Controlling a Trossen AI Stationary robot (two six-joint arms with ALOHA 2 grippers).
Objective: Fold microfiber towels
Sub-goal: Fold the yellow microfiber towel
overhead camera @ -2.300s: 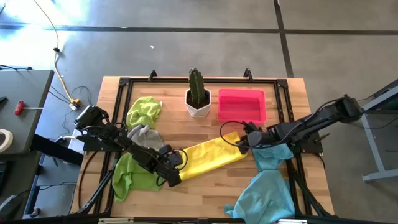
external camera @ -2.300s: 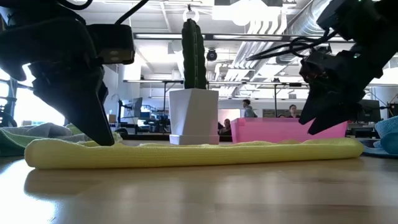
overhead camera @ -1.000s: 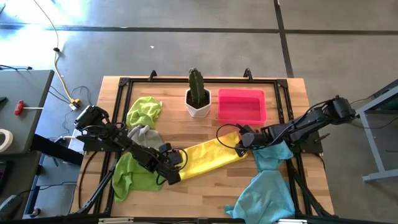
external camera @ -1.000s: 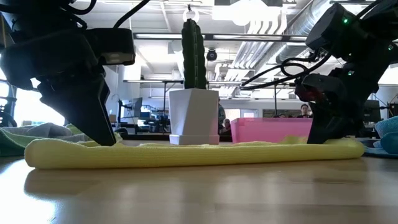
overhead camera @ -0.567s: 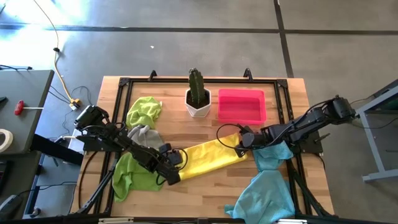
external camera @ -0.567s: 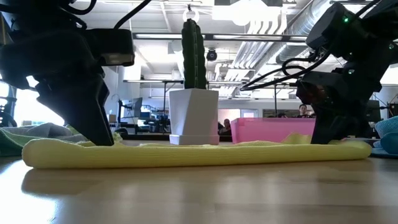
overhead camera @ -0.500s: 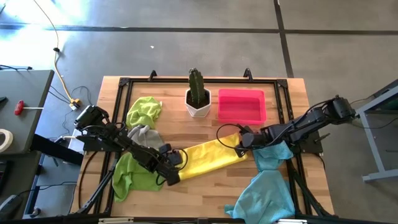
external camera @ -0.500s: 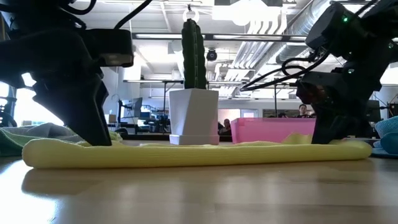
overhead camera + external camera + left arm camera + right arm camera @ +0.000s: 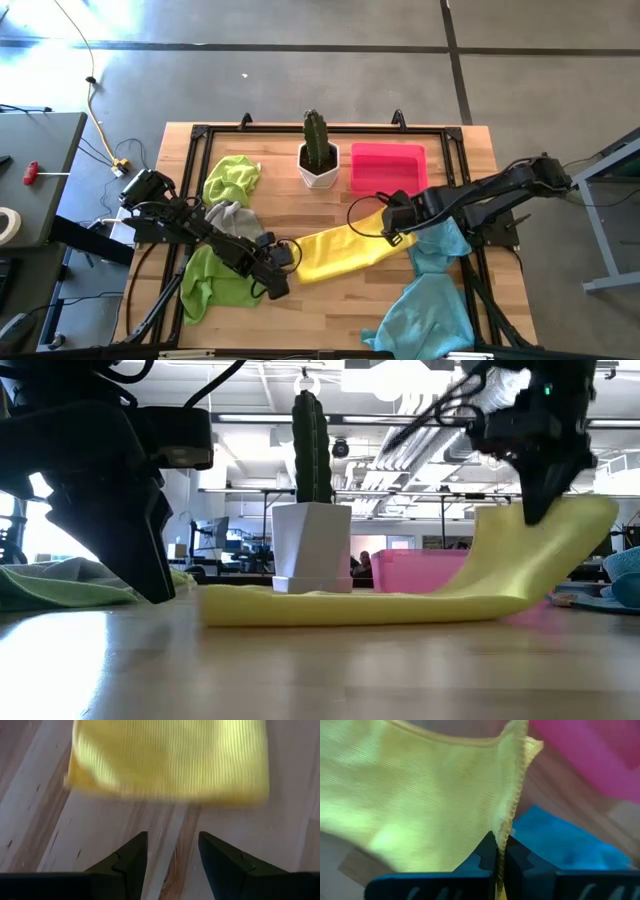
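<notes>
The yellow towel (image 9: 345, 248) is folded into a long strip across the middle of the table. Its right end (image 9: 545, 545) is raised, with my right gripper (image 9: 394, 230) shut on it. Its left part (image 9: 300, 605) lies flat on the wood. My left gripper (image 9: 281, 272) stands open just left of the strip's left end (image 9: 170, 760), fingers over bare wood and touching nothing. Two lime green towels (image 9: 232, 178) (image 9: 212, 282) and a grey one (image 9: 232, 216) lie crumpled at the left. Light blue towels (image 9: 430, 300) lie at the right. My right gripper pinches the yellow towel's right end between its two fingers, on the hemmed edge (image 9: 511, 815); one layer or several, I cannot tell. The fingers come from above, pointing steeply down. That end hangs lifted, and the strip curves down to the table (image 9: 480, 600), where the rest lies.
A cactus in a white pot (image 9: 319, 158) and a pink tray (image 9: 388, 170) stand at the table's far side, just behind the yellow strip. A black frame (image 9: 300, 130) runs round the table top. Bare wood (image 9: 320, 310) lies in front of the strip.
My right gripper has risen, taking the yellow towel's right end up off the table. The strip has been drawn toward the table's right, so its left end has slid away from my left gripper, which kept still.
</notes>
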